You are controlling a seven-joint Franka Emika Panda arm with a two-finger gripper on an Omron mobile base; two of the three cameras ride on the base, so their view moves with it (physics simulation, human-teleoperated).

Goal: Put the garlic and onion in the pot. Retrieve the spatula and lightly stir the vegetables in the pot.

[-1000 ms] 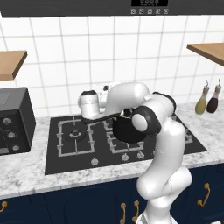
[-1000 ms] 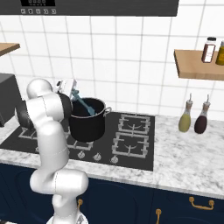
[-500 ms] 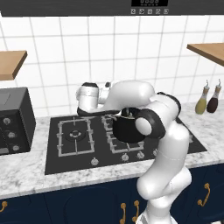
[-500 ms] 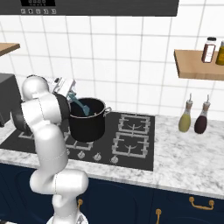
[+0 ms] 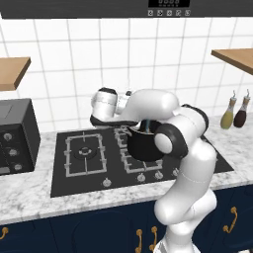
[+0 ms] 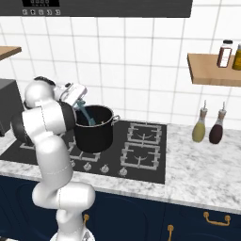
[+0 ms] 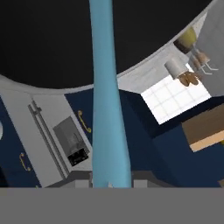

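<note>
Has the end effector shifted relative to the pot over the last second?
Yes. In the right base view the end effector, shut on the blue spatula, has tilted, swinging the spatula's blade leftward in the pot.

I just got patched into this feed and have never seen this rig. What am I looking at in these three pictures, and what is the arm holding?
It is a white robot arm on a base, in a rendered kitchen. Two pictures come from cameras on the base, behind the arm to its left and right; the third looks along the hand.

On the marble counter lies a black gas hob. The black pot stands on a burner. Two bottles stand further right and a dark appliance with knobs stands at the left.

The gripper hangs over the pot's rim, shut on a blue spatula, which slants down into the pot. In the hand view its handle runs up from between the fingertips. The pot's contents cannot be made out.
</note>
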